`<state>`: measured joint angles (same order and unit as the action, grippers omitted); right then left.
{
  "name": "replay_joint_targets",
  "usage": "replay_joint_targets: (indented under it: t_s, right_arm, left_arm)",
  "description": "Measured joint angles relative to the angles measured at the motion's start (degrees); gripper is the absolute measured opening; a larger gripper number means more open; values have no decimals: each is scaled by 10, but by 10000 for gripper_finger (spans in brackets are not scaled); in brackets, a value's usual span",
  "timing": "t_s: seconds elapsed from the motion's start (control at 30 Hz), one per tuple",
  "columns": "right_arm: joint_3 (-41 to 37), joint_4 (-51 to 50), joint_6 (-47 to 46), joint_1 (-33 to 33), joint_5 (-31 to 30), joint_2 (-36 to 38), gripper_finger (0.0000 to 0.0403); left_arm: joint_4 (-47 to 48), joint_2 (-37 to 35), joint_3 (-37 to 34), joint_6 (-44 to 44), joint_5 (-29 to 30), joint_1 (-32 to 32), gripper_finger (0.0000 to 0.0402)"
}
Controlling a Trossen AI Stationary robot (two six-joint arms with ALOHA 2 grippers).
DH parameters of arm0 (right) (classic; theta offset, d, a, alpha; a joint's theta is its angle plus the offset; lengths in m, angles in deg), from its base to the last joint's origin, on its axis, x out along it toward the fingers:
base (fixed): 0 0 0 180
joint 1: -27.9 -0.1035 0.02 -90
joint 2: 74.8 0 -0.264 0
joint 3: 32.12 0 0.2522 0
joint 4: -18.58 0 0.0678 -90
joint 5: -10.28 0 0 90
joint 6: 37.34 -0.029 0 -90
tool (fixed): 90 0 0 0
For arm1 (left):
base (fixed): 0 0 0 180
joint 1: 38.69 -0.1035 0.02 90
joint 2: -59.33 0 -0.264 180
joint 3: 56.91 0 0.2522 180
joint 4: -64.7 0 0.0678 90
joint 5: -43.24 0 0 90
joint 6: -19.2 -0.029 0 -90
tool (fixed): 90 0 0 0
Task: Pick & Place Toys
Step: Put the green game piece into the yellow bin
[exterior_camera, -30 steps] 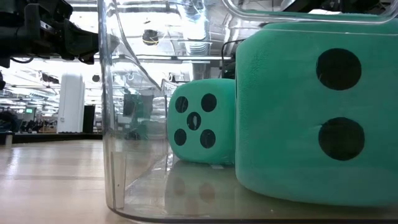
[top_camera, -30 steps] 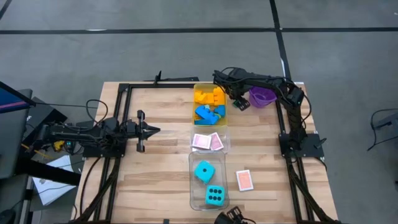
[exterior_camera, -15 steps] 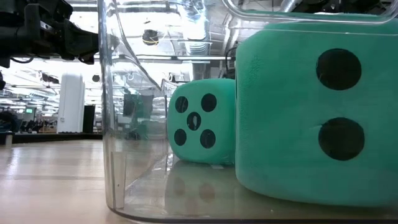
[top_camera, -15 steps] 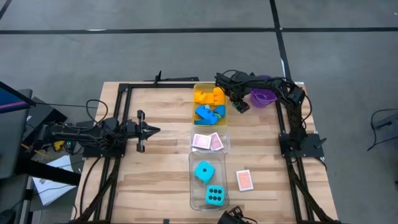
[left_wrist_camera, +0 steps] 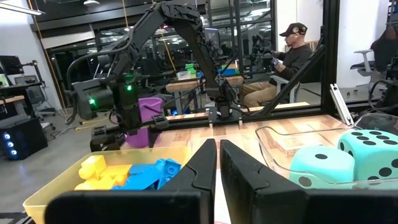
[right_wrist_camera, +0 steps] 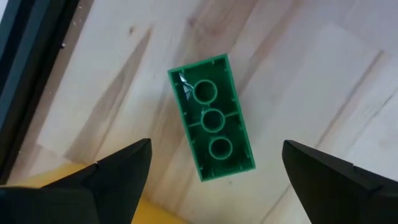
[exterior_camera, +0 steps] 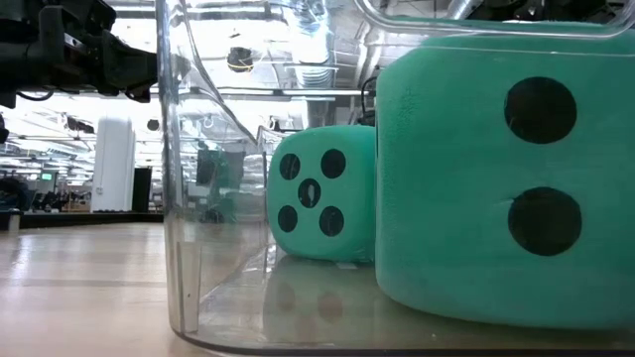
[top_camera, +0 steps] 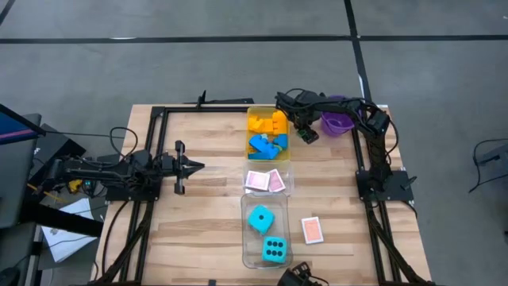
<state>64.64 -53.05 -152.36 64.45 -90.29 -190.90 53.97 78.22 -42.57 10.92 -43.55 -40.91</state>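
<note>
**Green brick lies on the bench under the open right tool**

The green brick (right_wrist_camera: 211, 127) is rectangular and lies with its hollow side up, showing three round tubes in a row. It rests on the bare wood of the bench (top_camera: 206, 222), just beside the yellow tray (top_camera: 268, 111).

The yellow tray holds yellow, orange and blue bricks (top_camera: 267, 133). The next clear tray (top_camera: 267, 191) holds two pink-backed cards (top_camera: 265, 181). The nearest clear tray (top_camera: 245, 238) holds two cyan dice (top_camera: 267, 234) with black dots. One more pink-backed card (top_camera: 312, 230) lies on the bench beside this tray. A purple bucket (top_camera: 336, 123) stands near the far right corner.

The right tool (right_wrist_camera: 211, 171) hovers above the green brick with its fingers (right_wrist_camera: 118, 168) wide open, not touching it. The left tool (left_wrist_camera: 217, 162) is closed, holds nothing, and waits at the left side of the bench
</note>
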Motion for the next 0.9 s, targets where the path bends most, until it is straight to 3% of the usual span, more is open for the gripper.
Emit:
replay_joint_targets:
  t_s: [0.37,0.57,0.73,0.9]
  right_arm:
    - [-13,5,-2,-2,-13,0,352]
    - [-51,89,4,-2,-11,0,352]
    - [-56,99,16,0,-7,2,351]
    - [-57,99,17,0,0,2,316]
  left_arm:
    - [0,0,0,0,0,0,17]
    - [0,0,0,0,0,0,17]
    - [0,0,0,0,0,0,17]
    - [0,0,0,0,0,0,17]
